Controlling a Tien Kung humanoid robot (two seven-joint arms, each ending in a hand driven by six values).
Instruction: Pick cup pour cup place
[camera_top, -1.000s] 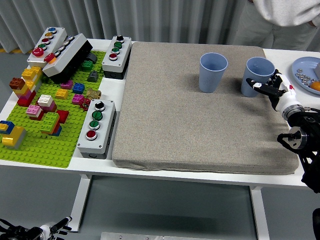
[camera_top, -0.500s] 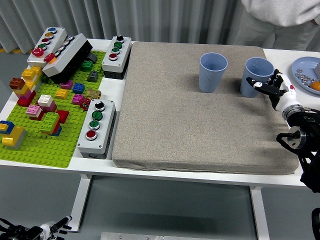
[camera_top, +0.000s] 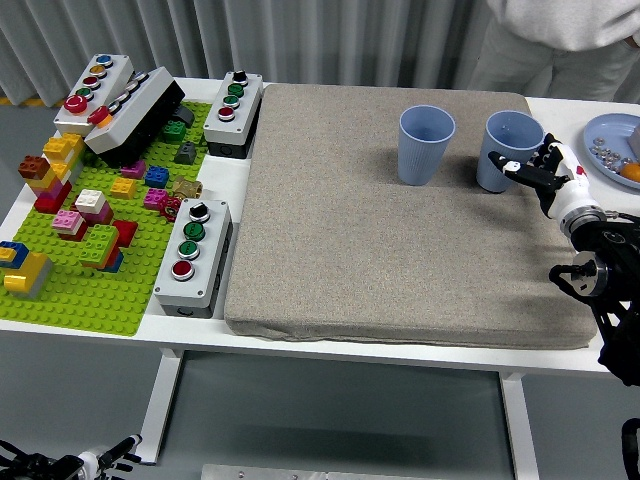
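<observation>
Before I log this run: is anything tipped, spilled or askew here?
Both blue cups stand upright on the grey mat, no spill. Only oddity: one button box lies tilted across another box and the Lego plate.

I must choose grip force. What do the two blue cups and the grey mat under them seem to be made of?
The two blue cups look like thin matte paper or plastic: finely ribbed walls, no gloss; which one I cannot tell. The grey mat looks like woven fabric or felt, with a coarse speckled surface and soft rounded edges.
</observation>
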